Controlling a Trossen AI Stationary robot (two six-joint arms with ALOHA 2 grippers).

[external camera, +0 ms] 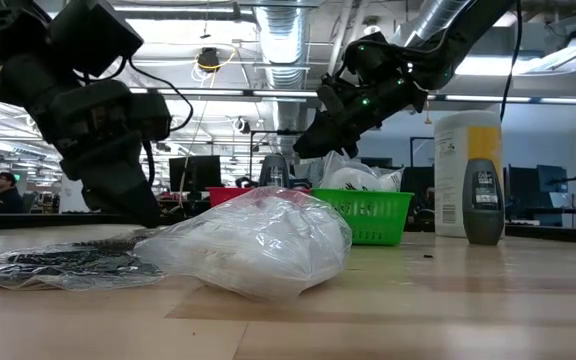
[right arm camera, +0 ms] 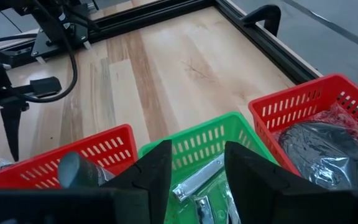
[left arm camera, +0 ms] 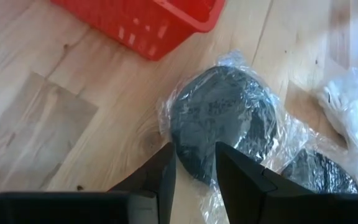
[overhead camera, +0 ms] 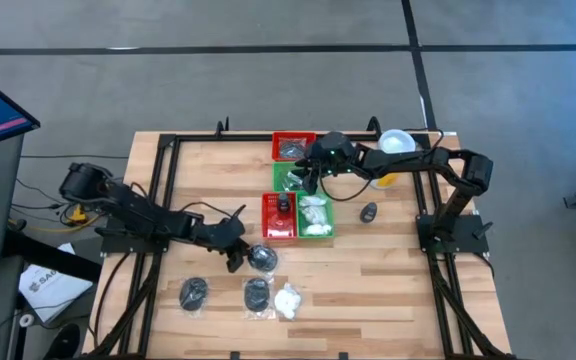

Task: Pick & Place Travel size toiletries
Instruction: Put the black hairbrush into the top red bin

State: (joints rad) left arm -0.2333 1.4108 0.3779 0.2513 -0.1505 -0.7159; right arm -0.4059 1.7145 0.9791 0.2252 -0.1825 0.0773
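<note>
High view, reading left to right. Lower left of the frame: a dark disc packet [overhead camera: 194,293] lies loose on the table [overhead camera: 388,290], well apart from the trays. Just right of it are a second dark packet [overhead camera: 257,295] and a white puffy packet [overhead camera: 288,300], also unsorted. A third dark disc packet [overhead camera: 262,258] sits above those, and my left gripper [overhead camera: 234,256] is right beside it. The left wrist view shows that packet [left arm camera: 222,121] just ahead of the fingers [left arm camera: 160,177], which stand a little apart with nothing between them, so nothing is grasped yet.

Centre of frame, the trays: front red tray [overhead camera: 279,216] holds a small dark item, front green tray [overhead camera: 315,216] holds white puffy lumps, rear green tray [overhead camera: 290,177] holds metal clippers [right arm camera: 194,180], and rear red tray [overhead camera: 293,146] holds a dark bagged item [right arm camera: 319,149]. All four have something in them.

My right gripper [overhead camera: 308,178] hovers over the rear green tray, jaws parted and empty in the right wrist view.

Right of the trays: a small dark bottle [overhead camera: 369,212] is loose on the table.

My judgement: roughly half sorted. Four packets and possibly the bottle remain. The disc packet beside the left gripper looks like the next pick.
</note>
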